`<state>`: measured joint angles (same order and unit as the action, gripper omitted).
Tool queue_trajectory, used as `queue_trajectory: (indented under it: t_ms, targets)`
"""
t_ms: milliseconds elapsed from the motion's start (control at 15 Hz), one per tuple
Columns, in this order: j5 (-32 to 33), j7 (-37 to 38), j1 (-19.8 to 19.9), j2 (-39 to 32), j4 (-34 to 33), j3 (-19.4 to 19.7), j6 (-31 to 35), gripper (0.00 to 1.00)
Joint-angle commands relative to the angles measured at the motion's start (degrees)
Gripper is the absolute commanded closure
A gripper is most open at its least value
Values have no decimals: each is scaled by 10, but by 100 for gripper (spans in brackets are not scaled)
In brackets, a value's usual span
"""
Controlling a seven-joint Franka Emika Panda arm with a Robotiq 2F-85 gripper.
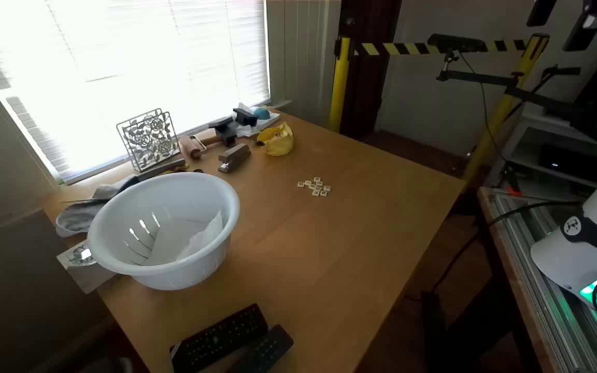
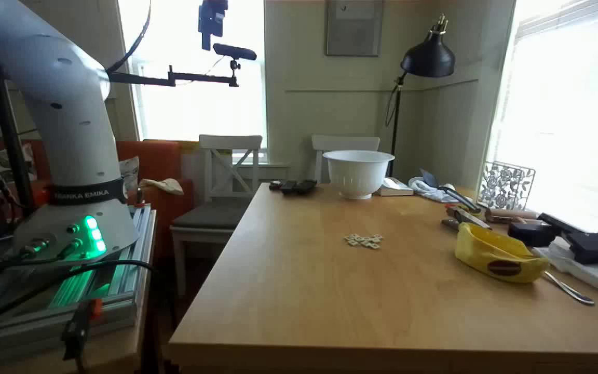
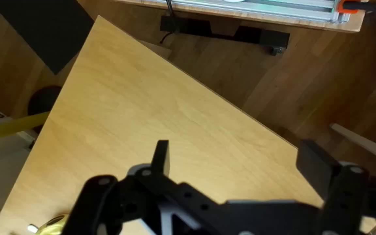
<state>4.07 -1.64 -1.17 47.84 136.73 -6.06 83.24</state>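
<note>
Sm. off-white tiles [image 1: 317, 188] clustered nr. middle of tabletop [image 2: 299, 301], well below & apart from gripper [image 3: 235, 161] in both ext. views. Gripper's fingers spread wide, tabletop showing btwn. them. Farther out: yellow pouch [image 2: 486, 259], white bowl [image 2: 358, 176], 2 blk. remotes [image 1: 221, 339] nr. tabletop edge.

You have a cluster of small, square, cream-coloured tiles [image 1: 317, 188] lying flat, some close together and set at uneven angles. In an exterior view you see them well apart from the white bowl [image 1: 195, 272], off to its right. Their faces seem to carry dark marks, though these are too small for you to read.
</note>
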Motion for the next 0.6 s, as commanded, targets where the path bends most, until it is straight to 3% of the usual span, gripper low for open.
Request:
queue_trajectory:
  t_ms: [0,533]
  targets:
    - [5,7,-12,-2,-2,8,-2,0]
    - [-2,21,0,-22,-10,17,6,0]
